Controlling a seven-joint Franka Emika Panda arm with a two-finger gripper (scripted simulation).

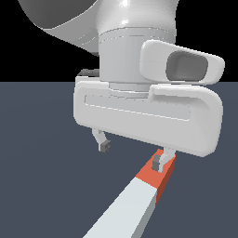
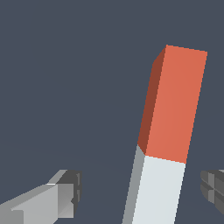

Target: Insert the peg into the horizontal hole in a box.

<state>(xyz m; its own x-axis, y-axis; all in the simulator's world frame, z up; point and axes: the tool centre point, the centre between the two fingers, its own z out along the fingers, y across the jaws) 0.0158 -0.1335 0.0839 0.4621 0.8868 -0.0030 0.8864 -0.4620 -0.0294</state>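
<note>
The peg lies flat on the dark floor. Its pale grey-white length (image 1: 125,209) runs toward the exterior view's lower left, and its orange-red end (image 1: 158,174) points away. My gripper (image 1: 134,153) is open and empty just above it. One finger (image 1: 103,142) hangs to the exterior view's left of the peg. The other finger (image 1: 162,160) shows in front of the orange end. In the wrist view the peg (image 2: 159,188) lies between the two fingers (image 2: 61,194), nearer one of them, with the orange end (image 2: 175,105) beyond the gripper (image 2: 140,188). The box and its hole are out of view.
Only the plain dark blue-grey floor (image 1: 46,153) surrounds the peg. The white gripper body and wrist camera housing (image 1: 181,65) fill the upper part of the exterior view and hide what lies behind them.
</note>
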